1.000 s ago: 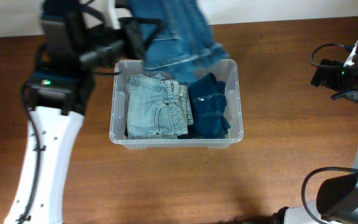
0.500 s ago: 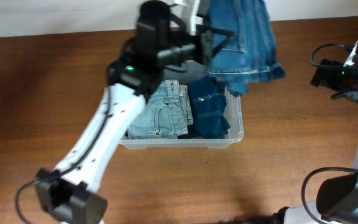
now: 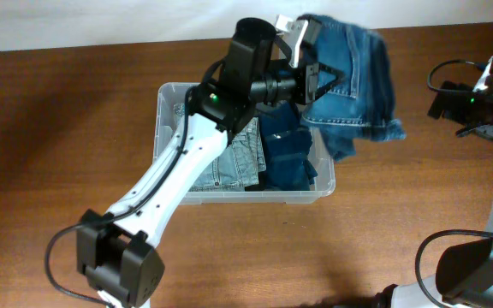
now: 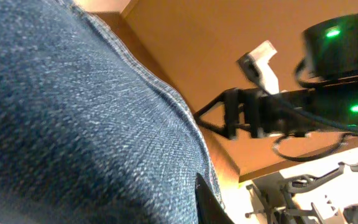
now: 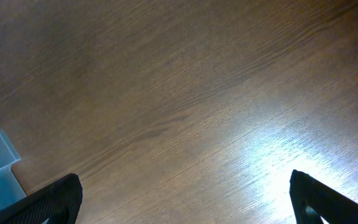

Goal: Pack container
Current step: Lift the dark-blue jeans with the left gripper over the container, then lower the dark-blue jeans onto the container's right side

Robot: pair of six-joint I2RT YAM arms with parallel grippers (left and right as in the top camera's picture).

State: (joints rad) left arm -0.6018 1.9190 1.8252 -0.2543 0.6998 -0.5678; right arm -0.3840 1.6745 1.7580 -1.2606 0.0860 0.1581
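The container stood mid-desk, toward the far edge, with folded clothes inside. The left gripper clenched the jeans above its right rim. In my judgement they needed lowering and centring before release. The right gripper waited at the right edge, fingers spread and empty.

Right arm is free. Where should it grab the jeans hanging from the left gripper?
Probably best to grip the jeans at the loose lower hem, coming in from the right. That edge dangles free beyond the container's right wall, toward the idle arm, while the left gripper pinches the upper part.
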